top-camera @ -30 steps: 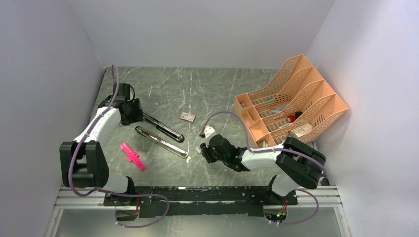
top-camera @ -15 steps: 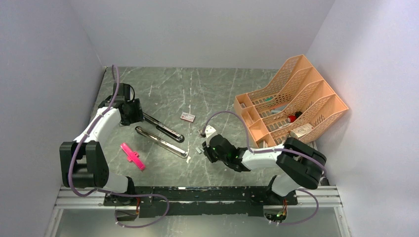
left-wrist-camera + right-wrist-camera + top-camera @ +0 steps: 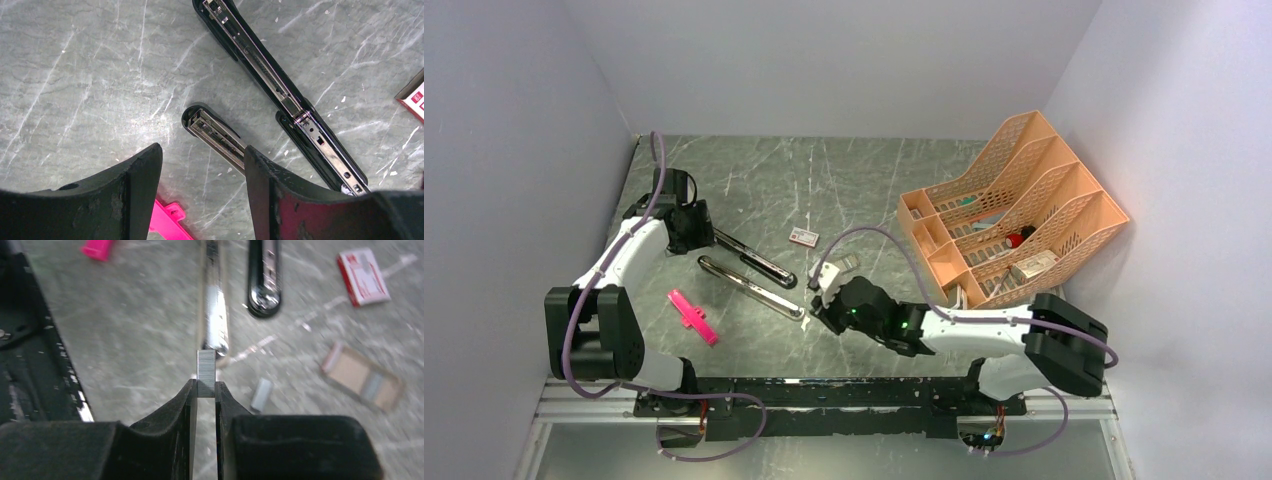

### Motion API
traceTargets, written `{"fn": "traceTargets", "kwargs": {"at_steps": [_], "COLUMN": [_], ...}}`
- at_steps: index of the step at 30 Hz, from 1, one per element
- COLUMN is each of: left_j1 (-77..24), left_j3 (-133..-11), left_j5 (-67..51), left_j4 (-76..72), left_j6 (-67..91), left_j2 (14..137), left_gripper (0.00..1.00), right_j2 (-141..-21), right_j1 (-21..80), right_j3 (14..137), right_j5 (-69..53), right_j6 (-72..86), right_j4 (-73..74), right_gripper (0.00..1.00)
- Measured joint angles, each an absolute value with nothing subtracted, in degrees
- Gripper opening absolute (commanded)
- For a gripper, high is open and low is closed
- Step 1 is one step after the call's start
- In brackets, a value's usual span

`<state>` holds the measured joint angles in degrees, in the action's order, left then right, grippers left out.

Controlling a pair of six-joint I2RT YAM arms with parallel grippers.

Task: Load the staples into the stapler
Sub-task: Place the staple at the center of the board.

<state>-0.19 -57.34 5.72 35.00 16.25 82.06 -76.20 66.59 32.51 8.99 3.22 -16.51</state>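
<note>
Since a second ago, the right arm has reached further left and its elbow has swung out to the right. I work over a dark grey-green table with white scratches, closed in by pale walls. My right gripper stretches low and is almost closed, pinching the staples between its fingertips, just before the chrome end of the stapler, which lies opened flat; whether they touch I cannot tell. My left gripper hangs over the stapler's other end, jaws well apart, gripping nothing. Near the right gripper lie a second strip, a cardboard tray and a red-and-white box. A pink piece lies left of the stapler, and an orange file rack stands at the right wall.
</note>
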Motion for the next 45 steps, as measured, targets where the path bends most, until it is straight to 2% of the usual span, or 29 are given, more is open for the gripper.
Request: {"fn": "traceTargets", "kwargs": {"at_steps": [8,15,22,28,31,45], "left_j1": [-0.1,-0.1,-0.1,-0.1,-0.1,-0.1], "left_j3": [-57.3,-57.3,-57.2,-57.2,-57.2,-57.1], "left_j5": [5.7,4.9,4.7,4.6,4.6,4.2], "left_j4": [35.0,34.9,34.7,34.5,34.5,34.3], "left_j6": [16.3,16.3,16.2,16.2,16.2,15.8], "left_j2": [81.7,81.4,81.2,80.6,80.6,80.6], "left_gripper": [0.65,0.65,0.65,0.65,0.65,0.65], "right_j2": [-89.7,-99.4,-102.4,-104.0,-104.3,-105.0], "right_j1": [68.8,69.4,69.6,69.9,70.0,70.1], "right_j3": [39.8,44.4,45.5,45.4,45.2,39.4], "right_j5": [-2.2,-6.3,-6.7,-6.7,-6.7,-7.6], "right_j6": [-1.1,-2.9,-3.0,-3.2,-3.5,-4.4], "right_j4": [-22.2,-22.5,-23.2,-24.9,-25.8,-37.2], "right_gripper": [0.05,0.08,0.13,0.26,0.29,0.31]}}
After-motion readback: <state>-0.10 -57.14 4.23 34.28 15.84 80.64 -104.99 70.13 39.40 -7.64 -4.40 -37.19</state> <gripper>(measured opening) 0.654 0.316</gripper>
